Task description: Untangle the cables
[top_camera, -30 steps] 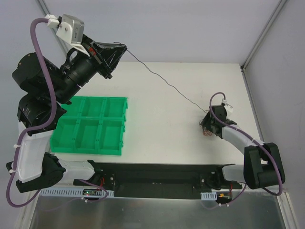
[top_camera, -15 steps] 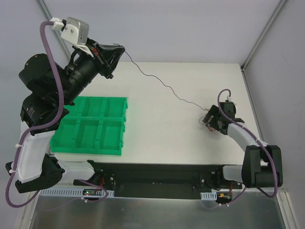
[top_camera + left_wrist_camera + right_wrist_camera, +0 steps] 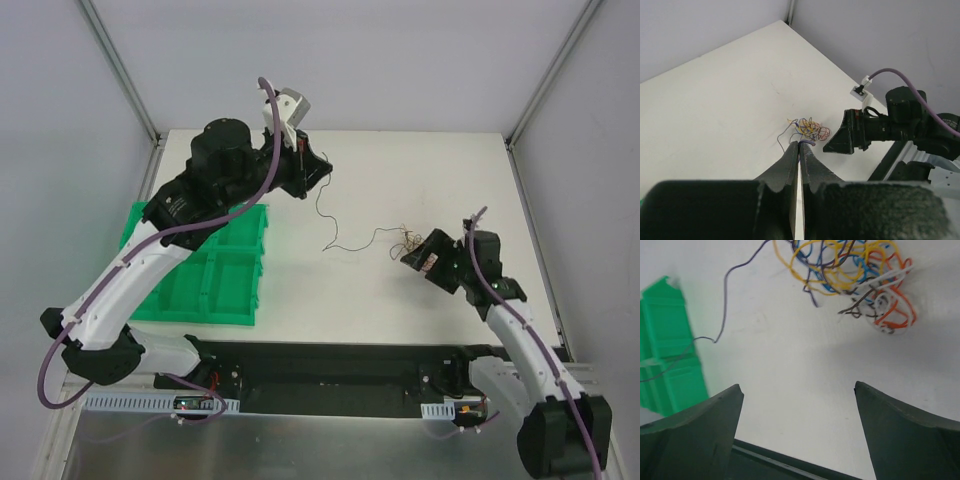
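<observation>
The cables are a small wad [image 3: 406,238] of thin yellow, blue, orange, white and dark wires lying on the white table [image 3: 400,170] right of centre; the wad [image 3: 850,275] fills the top of the right wrist view. One thin purple-grey wire [image 3: 320,205] runs slack from the wad up to my left gripper [image 3: 322,174], which is shut on its end [image 3: 811,142] above the table. My left gripper [image 3: 800,143] points nearly level to the right across the table. My right gripper [image 3: 409,256] stands open just short of the wad, with nothing between its fingers [image 3: 715,415].
A green compartment tray [image 3: 200,265] sits at the left of the table, under the left arm; its edge [image 3: 665,340] shows in the right wrist view, with the loose wire [image 3: 725,285] trailing toward it. Frame posts stand at the back corners.
My left arm swung down from high at the back left toward the table's middle, so the taut wire went slack. My right gripper opened wide and drew back from the wad.
</observation>
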Available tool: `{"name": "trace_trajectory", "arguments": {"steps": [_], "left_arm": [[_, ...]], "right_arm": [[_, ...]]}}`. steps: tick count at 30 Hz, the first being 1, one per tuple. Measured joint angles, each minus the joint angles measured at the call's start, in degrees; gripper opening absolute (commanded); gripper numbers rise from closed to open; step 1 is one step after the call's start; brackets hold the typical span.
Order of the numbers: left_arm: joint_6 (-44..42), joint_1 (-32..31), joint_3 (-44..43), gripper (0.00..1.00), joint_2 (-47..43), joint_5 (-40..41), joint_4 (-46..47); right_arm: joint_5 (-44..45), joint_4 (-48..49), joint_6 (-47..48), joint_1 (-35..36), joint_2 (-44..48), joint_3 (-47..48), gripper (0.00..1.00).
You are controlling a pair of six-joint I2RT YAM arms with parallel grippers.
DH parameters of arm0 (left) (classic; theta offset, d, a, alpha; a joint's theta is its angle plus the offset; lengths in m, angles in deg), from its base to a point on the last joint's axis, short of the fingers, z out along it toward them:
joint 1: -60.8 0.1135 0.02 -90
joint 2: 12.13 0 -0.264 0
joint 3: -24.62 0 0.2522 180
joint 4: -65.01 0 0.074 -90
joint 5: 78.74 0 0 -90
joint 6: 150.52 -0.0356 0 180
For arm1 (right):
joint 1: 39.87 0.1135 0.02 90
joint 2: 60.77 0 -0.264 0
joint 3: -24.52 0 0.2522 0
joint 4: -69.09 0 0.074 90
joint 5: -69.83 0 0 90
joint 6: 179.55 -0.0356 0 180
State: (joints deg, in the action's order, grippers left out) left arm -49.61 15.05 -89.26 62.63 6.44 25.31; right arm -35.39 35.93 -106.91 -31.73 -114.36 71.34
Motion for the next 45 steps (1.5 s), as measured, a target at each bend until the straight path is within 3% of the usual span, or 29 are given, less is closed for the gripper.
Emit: {"name": "trace_trajectory", "arguments": {"steps": [4,6,15,18,22,24,25,27,30,34,39,42,45], "left_arm": [[0.76,-0.02,1.29,0.0,-1.22,-2.25,0.52],[1.27,0.0,1.99,0.0,-2.97,-3.32,0.94],[1.79,-0.02,5.14,0.0,-10.38,-5.9,2.1],[1.95,-0.02,5.14,0.0,-10.86,-7.45,2.27],[1.95,-0.02,5.64,0.0,-11.28,-9.68,2.49],[1.95,-0.02,6.8,0.0,-12.33,-10.19,2.49],[1.95,-0.02,7.87,0.0,-13.33,-10.23,2.47],[1.92,-0.02,9.97,0.0,-15.56,-10.12,2.19],[1.9,-0.02,13.77,0.0,-20.0,-8.39,1.29],[2.1,-0.02,18.75,0.0,-24.85,-4.68,0.28],[2.21,-0.02,20.13,0.0,-24.61,-2.36,-0.42],[2.19,-0.02,20.11,0.0,-22.95,-2.08,-0.42],[2.21,-0.02,20.11,0.0,-21.22,-2.1,-0.52]], "right_arm": [[-0.44,11.45,-19.65,2.64,9.94,-9.97,0.97],[2.32,15.41,-28.33,6.01,9.97,-12.52,0.97],[11.58,31.12,-50.45,14.56,-11.82,-6.45,0.87],[12.09,37.16,-54.69,16.28,-21.14,-3.19,0.73],[12.52,42.49,-57.94,16.7,-29.53,-0.44,0.37],[12.92,43.43,-58.29,16.5,-31.34,0.57,0.25],[12.83,43.56,-58.47,16.17,-32.15,1.49,0.14],[11.58,43.98,-57.9,14.73,-33.68,3.78,0.06],[6.84,43.36,-55.43,10.6,-35.06,8.76,0.04],[0.98,28.2,-43.98,4.98,-33.44,25.7,0.01],[1.31,13.66,-29.18,4.83,-19.76,42.88,0.01],[1.79,10.73,-22.08,5.84,-8.39,45.7,0.01],[2.36,12.04,-18.1,5.92,1.97,38.01,0.01]]}}
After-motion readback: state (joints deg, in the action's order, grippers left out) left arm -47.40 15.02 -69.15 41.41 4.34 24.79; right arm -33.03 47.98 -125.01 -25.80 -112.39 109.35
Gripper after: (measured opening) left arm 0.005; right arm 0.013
